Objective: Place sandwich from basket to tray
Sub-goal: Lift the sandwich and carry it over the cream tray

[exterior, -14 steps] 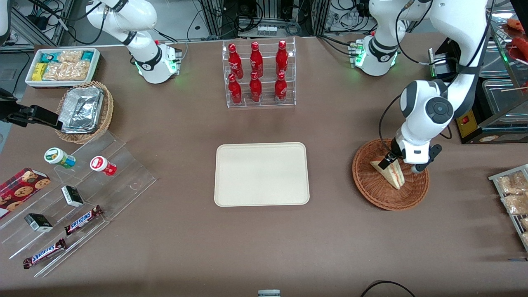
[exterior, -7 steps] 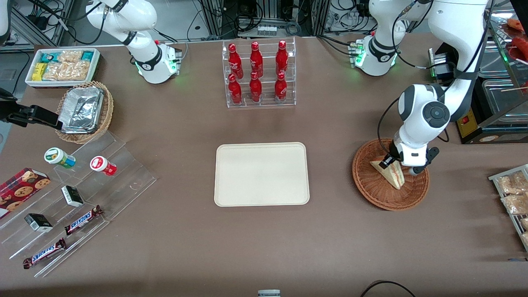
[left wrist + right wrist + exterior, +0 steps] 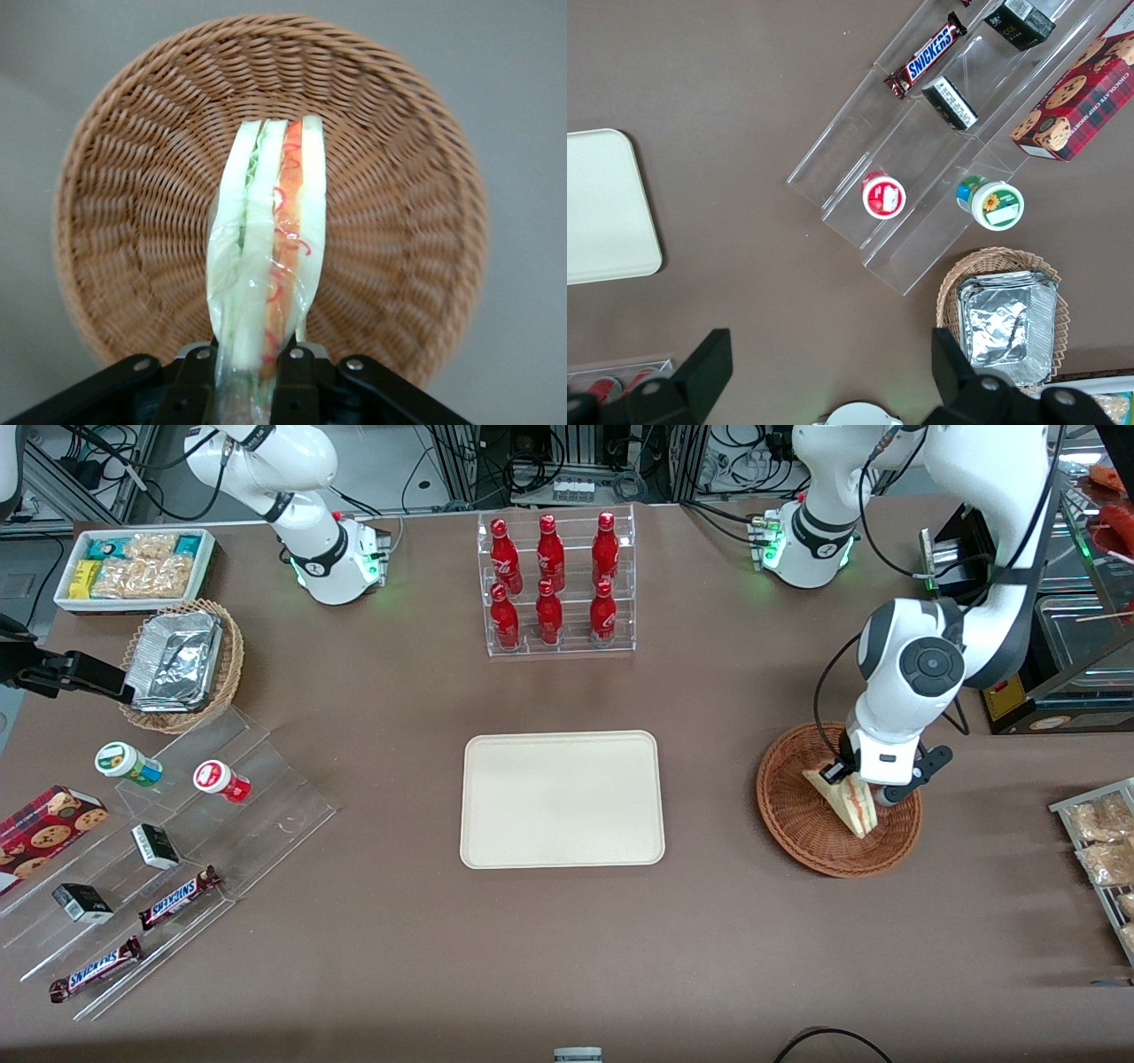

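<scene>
Lifting step in hand, as judged. Gripper [image 3: 849, 779] clenched on the sandwich [image 3: 849, 804], fingers [image 3: 297, 376] pressing both bread faces at one end of the wedge, layered cut edge turned up toward the wrist. Sandwich hanging over the middle of the basket [image 3: 797, 819]; whether clear of the weave or touching it, impossible to tell.

Next, most likely: rise straight up above the basket rim, then carry sideways toward the parked arm's end of the table to the tray [image 3: 562, 798], well apart from the basket, and lower onto its bare surface. Soft bread, so a gentle hold and a slow swing to keep the wedge from slipping or sagging.

Nothing between basket and tray but open tabletop. Rack of red bottles [image 3: 554, 584] farther from the front camera than the tray, off the direct path.
</scene>
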